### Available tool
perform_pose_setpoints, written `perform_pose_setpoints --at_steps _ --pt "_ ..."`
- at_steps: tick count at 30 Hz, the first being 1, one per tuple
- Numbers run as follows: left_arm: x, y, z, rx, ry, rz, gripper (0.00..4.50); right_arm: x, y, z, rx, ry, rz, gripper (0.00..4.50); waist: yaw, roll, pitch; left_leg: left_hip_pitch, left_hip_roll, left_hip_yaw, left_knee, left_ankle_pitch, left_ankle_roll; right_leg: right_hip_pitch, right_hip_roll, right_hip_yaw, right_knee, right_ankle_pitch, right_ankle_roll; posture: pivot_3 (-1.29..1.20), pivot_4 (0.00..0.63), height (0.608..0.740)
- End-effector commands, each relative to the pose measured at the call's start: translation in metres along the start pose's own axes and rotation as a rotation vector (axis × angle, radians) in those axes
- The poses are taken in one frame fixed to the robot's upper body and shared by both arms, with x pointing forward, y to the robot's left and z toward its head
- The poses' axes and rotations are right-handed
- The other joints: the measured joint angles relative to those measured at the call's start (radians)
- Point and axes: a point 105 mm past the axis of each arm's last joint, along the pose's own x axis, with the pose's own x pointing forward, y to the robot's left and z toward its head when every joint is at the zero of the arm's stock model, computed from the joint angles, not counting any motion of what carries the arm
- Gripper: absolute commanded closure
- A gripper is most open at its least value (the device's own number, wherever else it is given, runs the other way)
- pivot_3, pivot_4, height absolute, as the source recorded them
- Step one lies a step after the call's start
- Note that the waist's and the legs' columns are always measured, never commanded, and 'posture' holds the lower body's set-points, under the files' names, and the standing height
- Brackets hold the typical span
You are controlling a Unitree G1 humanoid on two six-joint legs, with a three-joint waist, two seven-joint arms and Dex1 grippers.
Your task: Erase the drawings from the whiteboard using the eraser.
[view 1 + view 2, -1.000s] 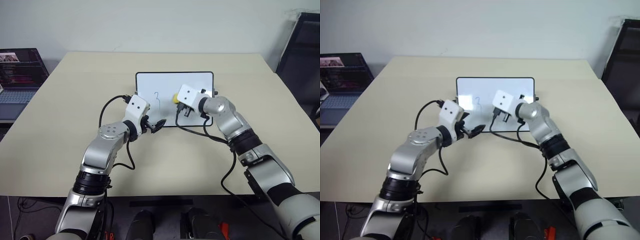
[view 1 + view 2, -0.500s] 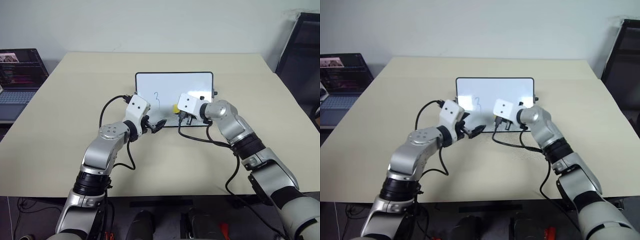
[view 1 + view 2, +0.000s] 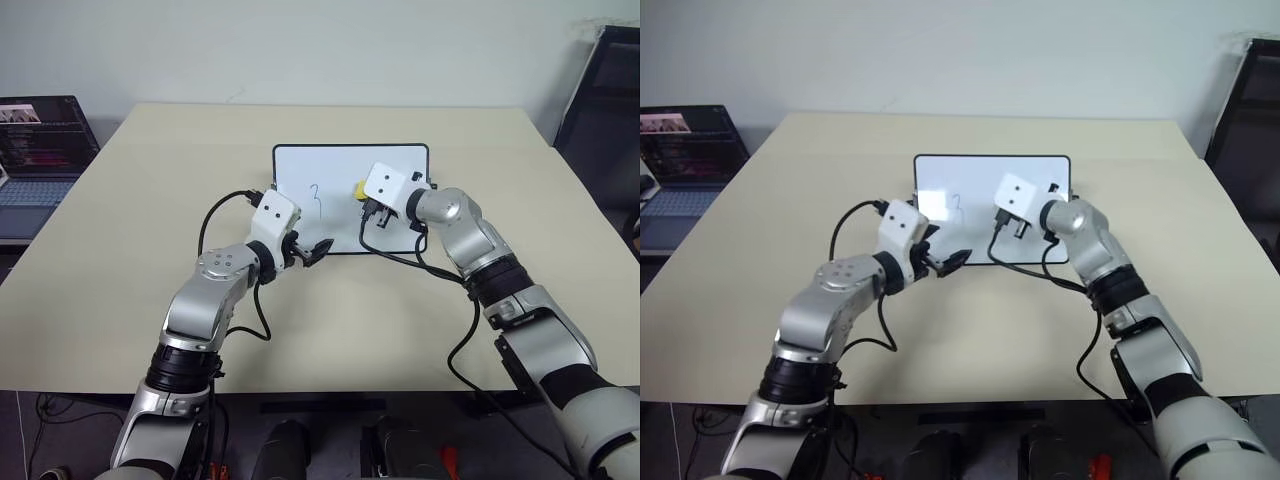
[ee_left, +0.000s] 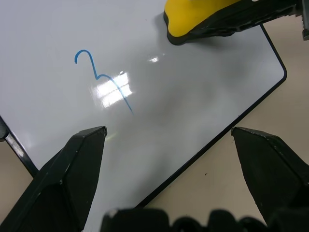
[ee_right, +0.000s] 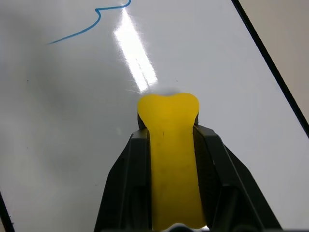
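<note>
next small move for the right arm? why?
Probably slide the right gripper, shut on the eraser, across the whiteboard toward the robot's left onto the blue mark. That mark is the one drawing left, and the board around the eraser looks clean.

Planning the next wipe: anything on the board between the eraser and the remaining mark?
Nothing: bare white board. In the left wrist view the eraser and the blue mark on the whiteboard are separated only by a light glare.
</note>
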Motion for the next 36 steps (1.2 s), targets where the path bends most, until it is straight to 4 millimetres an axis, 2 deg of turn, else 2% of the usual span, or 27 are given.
perform_pose_setpoints --at_steps 1,4,6,10,15,22,27,33,36 --pt "-0.012 0.016 0.007 0.002 -0.048 0.091 0.00 -0.019 -0.019 0.032 0.160 -0.196 -0.102 3.63 0.000 0.000 0.000 -0.001 0.000 0.000 0.000 0.000 0.000 -0.001 0.000 0.000 0.000 0.000 0.000 0.00 0.150 0.740" --pt "-0.018 0.020 0.003 0.004 -0.067 0.134 0.00 -0.040 -0.017 0.043 0.282 -0.314 -0.105 3.63 0.001 0.000 0.000 -0.006 0.000 -0.001 -0.001 0.000 0.000 -0.005 0.000 0.000 0.000 0.000 0.000 0.00 0.150 0.740" --pt "-0.023 0.025 0.000 -0.010 -0.101 0.183 0.00 -0.056 -0.007 0.043 0.343 -0.373 -0.099 3.64 0.005 0.000 0.000 -0.007 0.000 -0.002 -0.001 0.000 0.000 -0.005 -0.001 0.000 -0.003 0.000 0.000 0.00 0.150 0.740" --pt "-0.031 0.030 -0.005 -0.054 -0.154 0.248 0.00 -0.082 0.019 0.033 0.498 -0.437 -0.093 3.64 0.017 0.000 0.000 -0.007 0.000 -0.004 -0.003 -0.001 0.000 -0.003 -0.002 0.000 -0.009 0.000 0.000 0.00 0.150 0.740" --pt "-0.037 0.039 -0.002 -0.087 -0.214 0.311 0.00 -0.099 0.043 0.016 0.577 -0.431 -0.106 3.64 0.024 0.000 0.000 -0.007 0.000 -0.004 -0.003 -0.001 0.000 -0.002 -0.002 0.000 -0.010 0.000 0.000 0.00 0.150 0.740" --pt "-0.037 0.041 0.001 -0.099 -0.241 0.354 0.00 -0.103 0.063 -0.005 0.710 -0.422 -0.138 3.64 0.023 0.000 0.000 -0.007 0.000 -0.003 -0.003 -0.001 0.000 -0.001 0.000 -0.001 -0.010 0.000 0.000 0.00 0.150 0.740" --pt "-0.034 0.038 0.004 -0.101 -0.237 0.333 0.00 -0.103 0.060 -0.003 0.712 -0.440 -0.137 3.64 0.023 0.000 0.000 -0.006 0.000 -0.003 -0.003 -0.001 0.000 -0.002 0.000 -0.002 -0.010 0.000 0.000 0.00 0.150 0.740" --pt "-0.034 0.038 0.002 -0.103 -0.236 0.332 0.00 -0.102 0.055 0.013 0.696 -0.496 -0.117 3.64 0.023 0.000 0.000 -0.006 0.000 -0.003 -0.003 -0.001 0.000 -0.002 0.000 -0.002 -0.010 0.000 0.000 0.00 0.150 0.740" --pt "-0.033 0.038 0.001 -0.100 -0.232 0.318 0.00 -0.095 0.048 0.022 0.630 -0.504 -0.113 3.64 0.022 0.000 0.000 -0.006 0.000 -0.002 -0.003 -0.001 0.000 -0.002 0.000 -0.002 -0.010 0.000 0.000 0.00 0.150 0.740"
